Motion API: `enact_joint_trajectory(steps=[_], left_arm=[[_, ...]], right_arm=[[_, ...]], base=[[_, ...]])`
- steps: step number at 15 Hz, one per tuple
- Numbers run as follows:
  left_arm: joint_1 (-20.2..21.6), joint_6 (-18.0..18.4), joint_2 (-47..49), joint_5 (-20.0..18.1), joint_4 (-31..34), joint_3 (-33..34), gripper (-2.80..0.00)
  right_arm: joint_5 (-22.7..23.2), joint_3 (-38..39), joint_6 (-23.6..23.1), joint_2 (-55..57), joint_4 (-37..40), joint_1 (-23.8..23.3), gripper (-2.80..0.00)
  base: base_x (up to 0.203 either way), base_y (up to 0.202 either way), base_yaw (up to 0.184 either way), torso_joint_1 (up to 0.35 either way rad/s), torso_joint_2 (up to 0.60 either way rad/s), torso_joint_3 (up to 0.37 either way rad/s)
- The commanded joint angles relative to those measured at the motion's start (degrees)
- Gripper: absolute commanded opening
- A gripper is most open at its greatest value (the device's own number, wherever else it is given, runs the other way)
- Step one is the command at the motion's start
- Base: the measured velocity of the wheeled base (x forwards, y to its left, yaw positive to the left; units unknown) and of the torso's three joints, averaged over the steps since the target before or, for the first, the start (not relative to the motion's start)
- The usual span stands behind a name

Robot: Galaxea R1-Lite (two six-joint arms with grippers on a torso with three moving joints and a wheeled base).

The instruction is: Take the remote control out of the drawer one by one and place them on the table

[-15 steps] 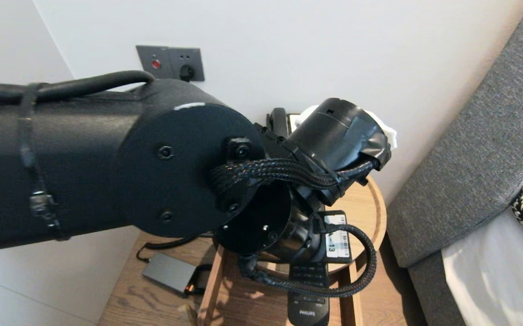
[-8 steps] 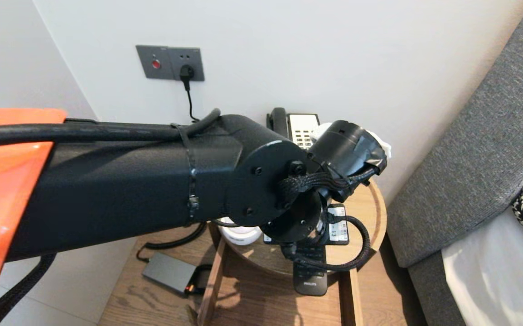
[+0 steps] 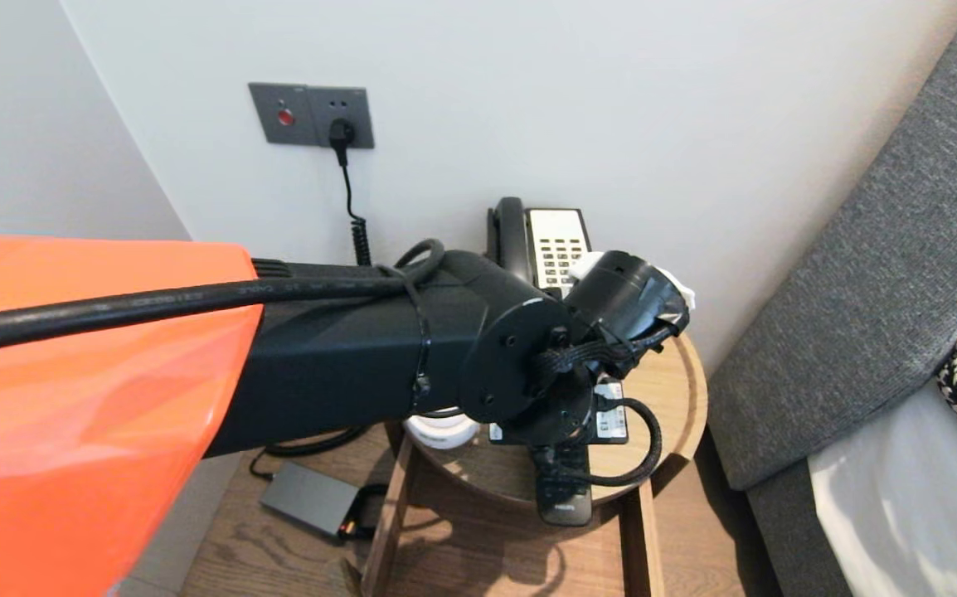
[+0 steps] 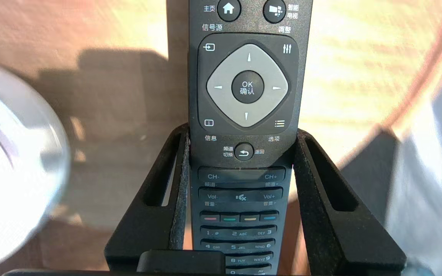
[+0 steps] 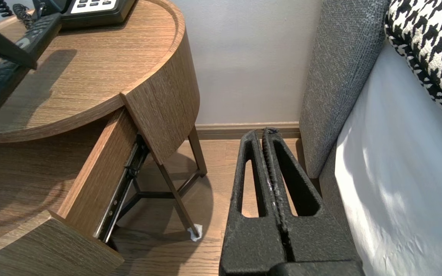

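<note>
Remote [image 4: 246, 88] lies lengthwise inside the left pincer [image 4: 243, 132], clamped at both edges above the bench [image 4: 121, 115]; right pincer [image 5: 264, 134] hangs closed, well apart.

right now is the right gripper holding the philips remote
No, the right gripper is shut on nothing; the Philips remote sits in the left gripper.

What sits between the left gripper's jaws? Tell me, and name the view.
A black remote, gripped on both sides by the left gripper, over the wooden table; left wrist view shows it.
</note>
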Motion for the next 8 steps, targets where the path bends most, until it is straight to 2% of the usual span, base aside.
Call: enact_joint_trajectory(steps=[1, 8], left_arm=[[0.34, 0.13, 1.22, 0.85, -0.55, 0.02, -2.8], [2.63, 1.98, 1.92, 0.94, -2.14, 0.02, -2.8]], right_arm=[[0.0, 1.49, 0.01, 0.04, -0.03, 0.02, -2.8], [0.0, 1.49, 0.01, 0.04, -0.03, 0.02, -2.8]], base=[[0.0, 0.0, 0.0, 0.0, 0.0, 0.0], [0.0, 0.0, 0.0, 0.0, 0.0, 0.0]])
